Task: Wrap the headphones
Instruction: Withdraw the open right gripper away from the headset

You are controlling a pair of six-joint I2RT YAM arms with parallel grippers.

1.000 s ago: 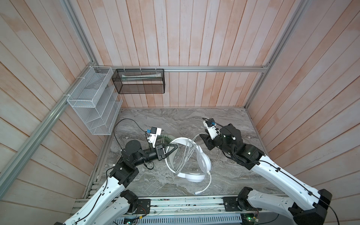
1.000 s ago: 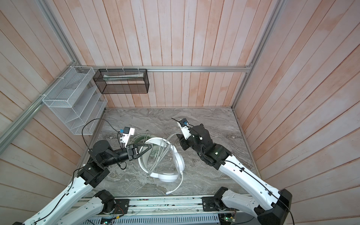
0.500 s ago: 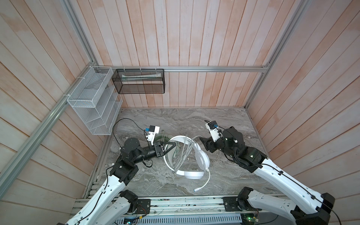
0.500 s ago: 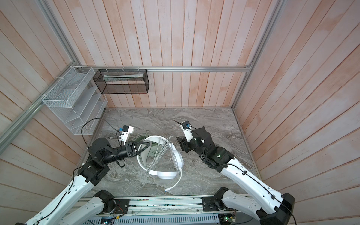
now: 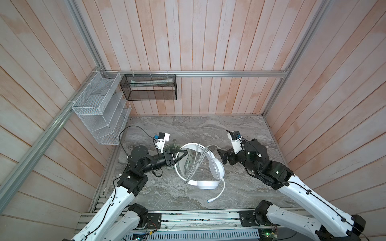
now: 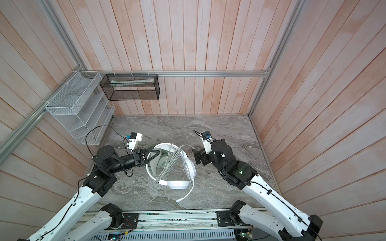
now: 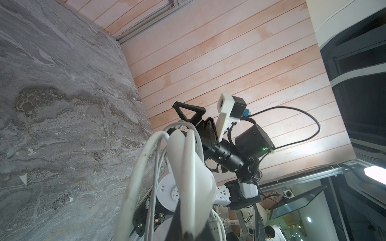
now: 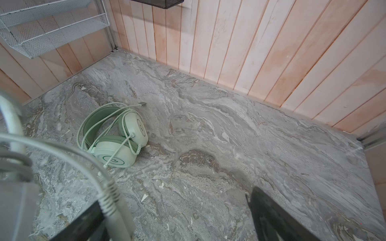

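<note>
Evidently mid-wrap — left hand (image 5: 182, 154) clenched on the headband (image 5: 178, 172) of the white headset (image 5: 217, 170), right hand (image 5: 221, 157) spread wide with the cord at one finger — next it likely needs to catch the draped cord (image 5: 198, 161).

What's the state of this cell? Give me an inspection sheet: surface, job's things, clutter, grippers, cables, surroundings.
Surface: grey veined tabletop.
Job's things: white headset gripped at its band; mint-green headset lies on the tabletop with its cord wound round it, largely hidden by the white one in both top views.
Clutter: only small pale flecks.
Grippers: left gripper shut on the white headset's band; right gripper open, white cord at one finger, beside the white headset.
Cables: white cord hangs in loose loops across the band; black camera cable arcs over the left arm.
Surroundings: plank walls; white mesh rack and black mesh basket hang on the rails.
</note>
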